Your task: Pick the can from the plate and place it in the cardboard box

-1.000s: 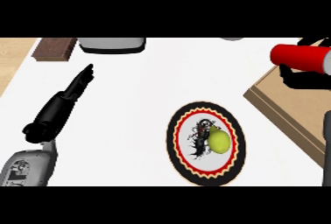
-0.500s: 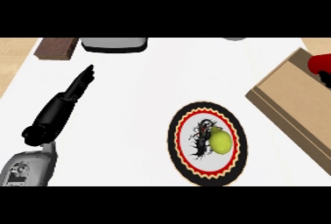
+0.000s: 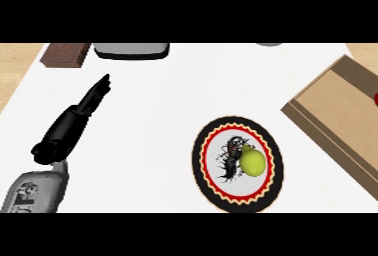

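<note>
Can [image 3: 376, 98]: only a red sliver shows, well right of the plate [image 3: 204, 172], over the box [image 3: 332, 115]. Left hand [image 3: 71, 124]: well left of the plate, fingers straight, holding nothing. A yellow-green fruit [image 3: 252, 162] lies on the plate.

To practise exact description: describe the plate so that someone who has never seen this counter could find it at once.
On the white counter, find the cardboard box at the right edge; the plate lies just left of it, lower in the view. Unlike its plain neighbours, it has a black rim, a red zigzag ring and a yellow-green fruit on it.
</note>
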You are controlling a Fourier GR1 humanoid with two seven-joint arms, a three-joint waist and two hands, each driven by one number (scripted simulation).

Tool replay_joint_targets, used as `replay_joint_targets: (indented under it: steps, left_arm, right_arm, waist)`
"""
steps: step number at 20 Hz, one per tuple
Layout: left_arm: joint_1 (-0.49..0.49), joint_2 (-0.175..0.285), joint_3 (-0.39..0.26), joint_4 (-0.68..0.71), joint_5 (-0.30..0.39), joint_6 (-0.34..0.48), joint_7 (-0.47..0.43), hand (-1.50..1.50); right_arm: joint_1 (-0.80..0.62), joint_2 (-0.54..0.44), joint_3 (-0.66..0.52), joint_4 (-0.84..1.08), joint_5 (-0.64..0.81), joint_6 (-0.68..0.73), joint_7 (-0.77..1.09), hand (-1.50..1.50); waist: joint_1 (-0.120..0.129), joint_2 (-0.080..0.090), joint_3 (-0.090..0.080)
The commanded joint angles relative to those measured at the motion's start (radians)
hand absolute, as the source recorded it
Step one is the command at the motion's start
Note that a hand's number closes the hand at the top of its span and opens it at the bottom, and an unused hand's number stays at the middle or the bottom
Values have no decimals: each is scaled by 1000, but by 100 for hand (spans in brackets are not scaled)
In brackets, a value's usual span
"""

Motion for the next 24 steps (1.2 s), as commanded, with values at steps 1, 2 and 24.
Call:
replay_joint_targets:
  steps: [1, 2, 24]
  left_arm:
    - [20, -6, -8, -33, -2, -3, 4, 0]
    - [-40, -6, 3, -11, 10, -6, 44, 0]
    - [-10, 2, 14, -59, 17, -19, 51, 0]
  right_arm:
    - [-11, -45, 30, 161, 22, 38, -80, -150]
    - [-36, -68, 40, 170, 4, 103, -131, -150]
    - [-143, -157, -603, 529, -612, 13, -253, -150]
  waist:
    - [5, -1, 0]
    - [1, -1, 0]
    - [7, 4, 2]
